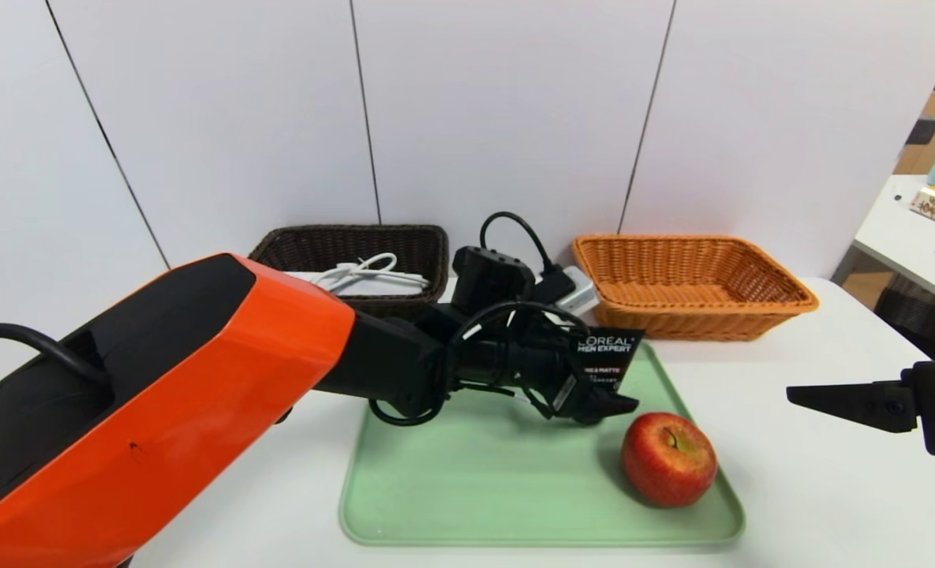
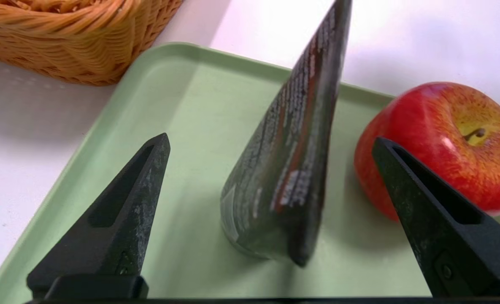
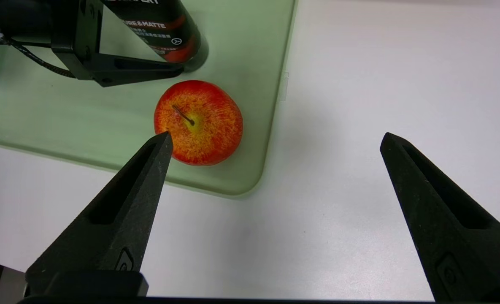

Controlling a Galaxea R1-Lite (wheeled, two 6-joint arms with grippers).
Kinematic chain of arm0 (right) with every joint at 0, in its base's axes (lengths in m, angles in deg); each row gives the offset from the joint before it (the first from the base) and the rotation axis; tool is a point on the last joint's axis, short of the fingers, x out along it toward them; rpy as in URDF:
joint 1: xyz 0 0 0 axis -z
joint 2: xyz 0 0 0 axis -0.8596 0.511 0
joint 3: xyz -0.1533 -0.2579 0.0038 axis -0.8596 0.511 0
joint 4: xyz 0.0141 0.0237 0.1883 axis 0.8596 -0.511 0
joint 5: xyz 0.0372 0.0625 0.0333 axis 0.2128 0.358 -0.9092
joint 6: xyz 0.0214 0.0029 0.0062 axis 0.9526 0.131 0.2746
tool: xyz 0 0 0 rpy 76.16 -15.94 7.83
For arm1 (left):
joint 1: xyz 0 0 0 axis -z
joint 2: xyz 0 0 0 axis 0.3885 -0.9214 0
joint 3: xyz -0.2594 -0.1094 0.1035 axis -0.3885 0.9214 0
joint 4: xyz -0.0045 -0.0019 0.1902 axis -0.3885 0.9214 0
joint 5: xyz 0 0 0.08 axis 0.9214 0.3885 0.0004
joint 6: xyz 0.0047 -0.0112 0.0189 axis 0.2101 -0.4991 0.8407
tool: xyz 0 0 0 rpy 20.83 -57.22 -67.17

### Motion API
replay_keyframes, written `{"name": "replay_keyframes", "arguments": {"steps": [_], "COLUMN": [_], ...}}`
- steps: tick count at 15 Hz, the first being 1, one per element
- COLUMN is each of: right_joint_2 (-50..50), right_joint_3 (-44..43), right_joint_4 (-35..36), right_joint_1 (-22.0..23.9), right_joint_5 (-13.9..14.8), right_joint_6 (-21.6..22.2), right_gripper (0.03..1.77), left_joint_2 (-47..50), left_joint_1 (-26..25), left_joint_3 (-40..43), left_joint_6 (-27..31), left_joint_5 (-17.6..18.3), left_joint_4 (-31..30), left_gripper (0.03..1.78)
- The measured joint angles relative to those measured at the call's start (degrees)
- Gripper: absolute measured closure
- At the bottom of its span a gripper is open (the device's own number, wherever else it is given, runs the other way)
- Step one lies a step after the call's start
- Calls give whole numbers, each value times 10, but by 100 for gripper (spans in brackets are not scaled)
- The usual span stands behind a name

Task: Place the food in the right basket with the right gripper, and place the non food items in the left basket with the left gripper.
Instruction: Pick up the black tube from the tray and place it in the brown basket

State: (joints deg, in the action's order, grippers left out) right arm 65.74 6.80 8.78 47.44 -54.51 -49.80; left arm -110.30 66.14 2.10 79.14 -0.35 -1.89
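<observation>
**Left gripper straddles the tube on the tray; right gripper waits off to the side**

Taking the green tray as the clock face in the head view, a dark L'Oréal Men Expert tube stands upright on its cap at about 1 o'clock, crimped end uppermost. A red apple sits at about 4 o'clock, just beside the tube but not touching it.

The left gripper reaches in from 9 o'clock across the tray. Its two black fingers are spread wide apart, one on either side of the tube, with green tray showing between each finger and the tube. Nothing is clamped. The far finger tip lies in front of the apple in the left wrist view; whether it touches the fruit cannot be told.

The right gripper hangs above bare white table at 3 o'clock, well apart from the tray, its fingers likewise spread and holding nothing.

Behind the tray stand two wicker baskets. The dark brown basket at 11 o'clock holds a white power strip with a coiled cord. The orange basket at 1 o'clock shows only its woven floor. A small white adapter with a black cable is part of the left arm's wiring.
</observation>
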Motion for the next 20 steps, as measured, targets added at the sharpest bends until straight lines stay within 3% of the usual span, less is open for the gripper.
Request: {"name": "replay_keyframes", "arguments": {"steps": [7,11,14,15,16,20], "right_joint_2": [0,0,0,0,0,0], "right_joint_3": [0,0,0,0,0,0], "right_joint_4": [0,0,0,0,0,0], "right_joint_1": [1,2,2,2,2,2], "right_joint_5": [0,0,-1,-1,-1,0], "right_joint_6": [0,0,-1,-1,-1,-1], "right_gripper": [10,10,10,10,10,10], "left_joint_2": [-9,-10,-10,-9,-8,-2], "left_joint_1": [1,1,0,0,0,0], "left_joint_3": [-25,-26,-25,-24,-24,-21], "left_joint_6": [-11,-10,-11,-11,-12,-12], "left_joint_5": [-1,-1,-2,-2,-2,-2], "left_joint_4": [0,1,0,0,0,2], "left_gripper": [12,72,103,131,149,148]}}
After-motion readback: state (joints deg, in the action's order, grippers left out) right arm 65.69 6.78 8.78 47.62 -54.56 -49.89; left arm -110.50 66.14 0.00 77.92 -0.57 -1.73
